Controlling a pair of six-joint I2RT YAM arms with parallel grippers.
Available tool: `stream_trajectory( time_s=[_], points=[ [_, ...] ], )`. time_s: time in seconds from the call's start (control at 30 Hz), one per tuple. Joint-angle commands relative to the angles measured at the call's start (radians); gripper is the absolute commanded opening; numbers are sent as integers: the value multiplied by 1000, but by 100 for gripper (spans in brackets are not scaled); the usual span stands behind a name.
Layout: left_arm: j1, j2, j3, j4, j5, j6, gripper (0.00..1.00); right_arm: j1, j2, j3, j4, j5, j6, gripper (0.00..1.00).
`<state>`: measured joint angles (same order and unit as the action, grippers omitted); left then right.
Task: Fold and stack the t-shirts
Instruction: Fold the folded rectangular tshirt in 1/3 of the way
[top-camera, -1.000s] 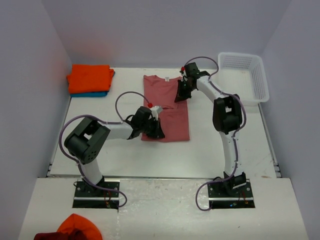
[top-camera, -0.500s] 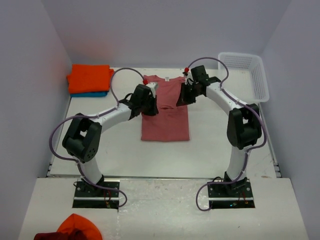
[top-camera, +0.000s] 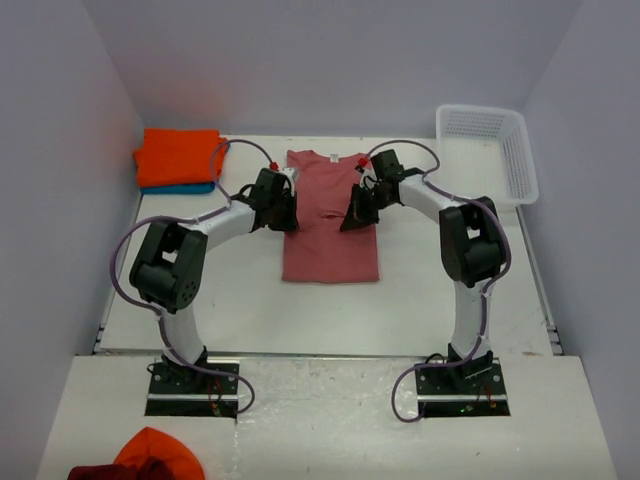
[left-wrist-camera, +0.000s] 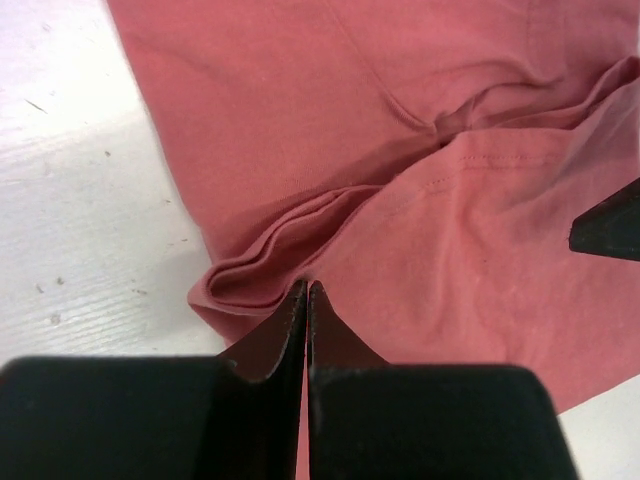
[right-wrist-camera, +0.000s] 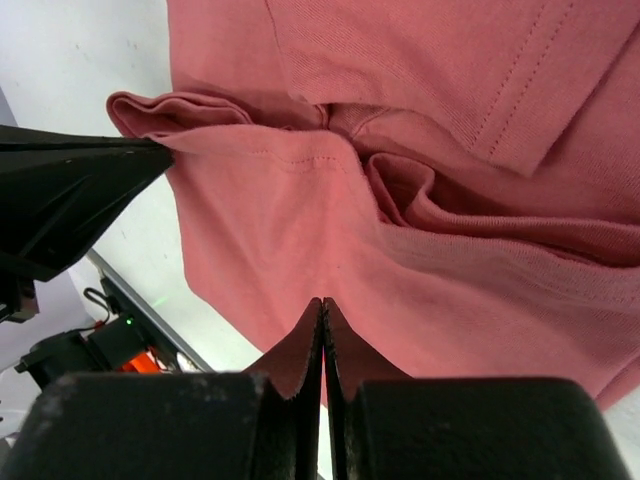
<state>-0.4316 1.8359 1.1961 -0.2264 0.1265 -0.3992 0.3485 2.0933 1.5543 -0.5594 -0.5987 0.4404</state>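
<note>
While the red tee (top-camera: 330, 250) lies flat mid-bench (top-camera: 430, 290), collar away from the arms, both arms have swung in this last second. The left gripper (left-wrist-camera: 306, 288) has come up from the near hem corner and the right gripper (right-wrist-camera: 323, 302) in from the far shoulder, and they now face each other across the tee's middle. Both are closed tight, the left tips at a rumpled side fold, the right tips well in from the other side; whether any cloth is nipped, I can't tell. The hem hasn't budged, so the cross fold looks yet to come. It's soft matte jersey with stitched hems and limp layered edges. The orange tee (top-camera: 180, 155) sits folded on the teal tee (top-camera: 188, 188), far left.
</note>
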Motion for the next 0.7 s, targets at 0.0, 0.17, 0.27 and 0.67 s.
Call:
stream_trajectory(
  time_s=[0.0, 0.17, 0.27, 0.67],
  points=[
    [13, 22, 3, 42, 47, 19, 0, 17, -22, -39, 41, -35, 18, 0],
    [14, 31, 6, 67, 62, 14, 0, 35, -65, -130, 73, -21, 30, 0],
    [25, 74, 40, 65, 67, 14, 0, 62, -94, -196, 111, -18, 53, 0],
    [59, 224, 145, 105, 113, 17, 0, 101, -179, -356, 154, 141, 86, 0]
  ],
)
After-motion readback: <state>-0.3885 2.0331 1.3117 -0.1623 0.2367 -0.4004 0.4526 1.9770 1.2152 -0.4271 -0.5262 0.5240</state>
